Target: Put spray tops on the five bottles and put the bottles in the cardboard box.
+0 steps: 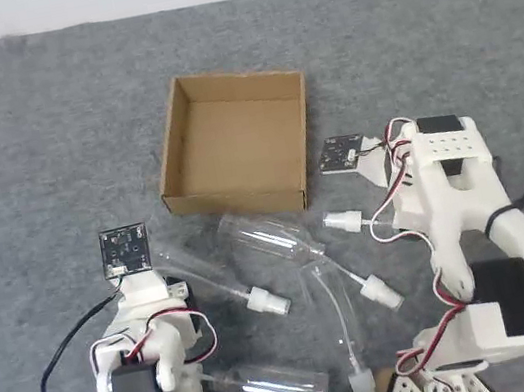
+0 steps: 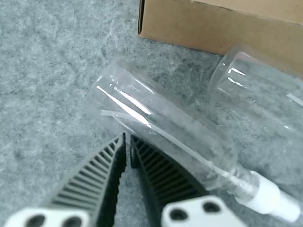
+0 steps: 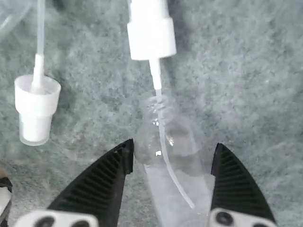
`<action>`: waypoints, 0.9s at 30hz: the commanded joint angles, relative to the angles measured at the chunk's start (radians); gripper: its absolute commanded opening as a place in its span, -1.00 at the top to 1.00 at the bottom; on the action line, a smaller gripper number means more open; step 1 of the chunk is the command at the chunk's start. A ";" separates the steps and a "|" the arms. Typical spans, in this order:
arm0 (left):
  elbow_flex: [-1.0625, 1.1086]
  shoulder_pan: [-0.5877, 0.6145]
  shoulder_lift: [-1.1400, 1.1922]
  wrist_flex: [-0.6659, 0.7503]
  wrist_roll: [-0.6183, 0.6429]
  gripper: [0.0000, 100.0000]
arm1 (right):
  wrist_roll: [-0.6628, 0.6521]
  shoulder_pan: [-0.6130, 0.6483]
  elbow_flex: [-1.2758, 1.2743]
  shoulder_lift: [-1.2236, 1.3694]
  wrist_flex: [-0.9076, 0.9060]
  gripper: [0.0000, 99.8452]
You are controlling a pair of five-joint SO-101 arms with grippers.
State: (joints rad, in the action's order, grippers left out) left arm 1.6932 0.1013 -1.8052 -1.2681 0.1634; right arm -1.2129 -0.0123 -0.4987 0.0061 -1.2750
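Your left arm (image 1: 142, 380) sits folded at the near left of the grey carpeted table (image 1: 30, 145), wrist tipped down. On the left gripper (image 2: 128, 138) the black ribbed jaws are pressed together with nothing between them. The tips sit right at the wall of a clear plastic bottle (image 2: 161, 123) lying on its side; you cannot tell whether they touch it. That bottle carries a white spray top (image 2: 270, 198), with its dip tube visible inside. A second clear bottle (image 2: 255, 94) lies beyond it, base near the side of the open brown cardboard box (image 2: 213, 28).

Your right arm (image 1: 463, 211) stretches forward on the right side, wrist bent down near the box's near right corner. On the right gripper (image 3: 173, 144) the jaws are spread wide, straddling the neck end of a third clear bottle (image 3: 165, 142) lying on the carpet. One jaw is at the bottle's wall; the other stands off it. A loose spray top (image 3: 151, 28) lies just past the neck, not seated, its thin tube running into the bottle's mouth. A further spray top (image 3: 35, 109) lies off to one side, apart.

From above, a fourth clear bottle (image 1: 270, 387) lies beside the left arm's base. The bottles in view lie between the two arms, on the near side of the box.
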 commanded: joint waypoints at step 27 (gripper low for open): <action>-0.008 0.002 -0.018 0.002 -0.005 0.98 | -0.051 -0.064 0.057 0.084 0.068 0.83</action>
State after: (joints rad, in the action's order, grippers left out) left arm 1.6932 0.1013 -1.8052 -1.2681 0.1634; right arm -1.2589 -0.0583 -0.4971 0.1135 -1.2091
